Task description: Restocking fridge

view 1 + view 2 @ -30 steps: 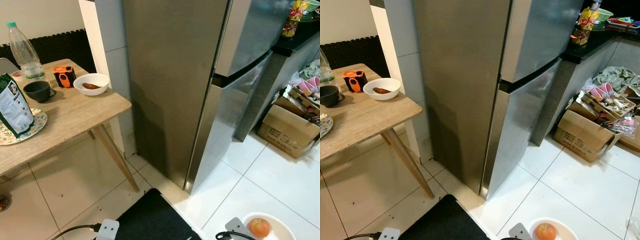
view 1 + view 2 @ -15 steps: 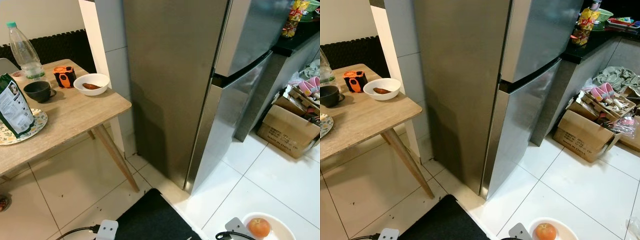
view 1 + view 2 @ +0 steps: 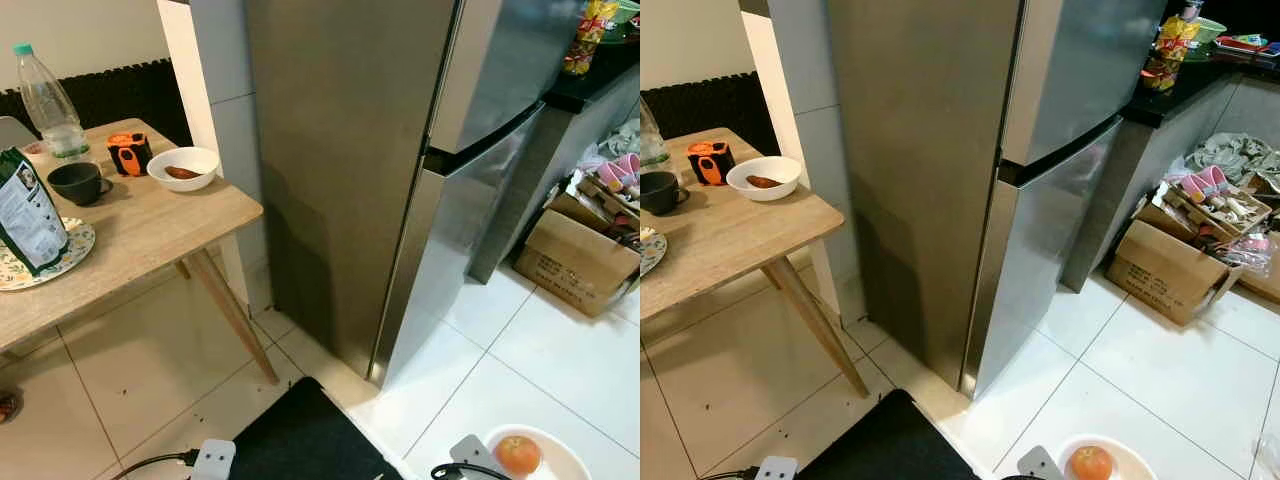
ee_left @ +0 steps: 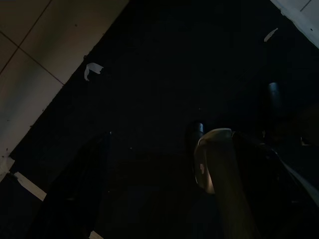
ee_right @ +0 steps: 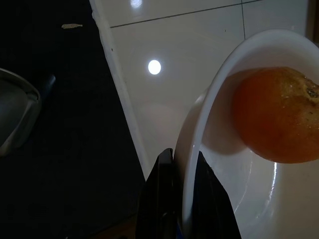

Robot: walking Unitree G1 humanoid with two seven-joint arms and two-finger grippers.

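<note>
The steel fridge (image 3: 400, 150) stands straight ahead with both doors closed, the seam between them about mid-height. Low at the right, my right gripper (image 5: 183, 167) is shut on the rim of a white bowl (image 5: 199, 119), one finger inside the wall and one outside. An orange-red round fruit (image 5: 279, 114) lies in that bowl (image 3: 565, 452), level above the white tiles. My left arm (image 3: 214, 459) hangs idle over a black floor mat (image 4: 164, 74); its wrist view is very dark.
A wooden table (image 3: 170, 225) at the left carries a white bowl (image 3: 184, 167), a dark cup (image 3: 78, 182), a water bottle (image 3: 46, 102) and a bag on a plate (image 3: 28, 215). A cardboard box (image 3: 575, 258) of shoes sits right of the fridge, by a black counter (image 3: 590, 80).
</note>
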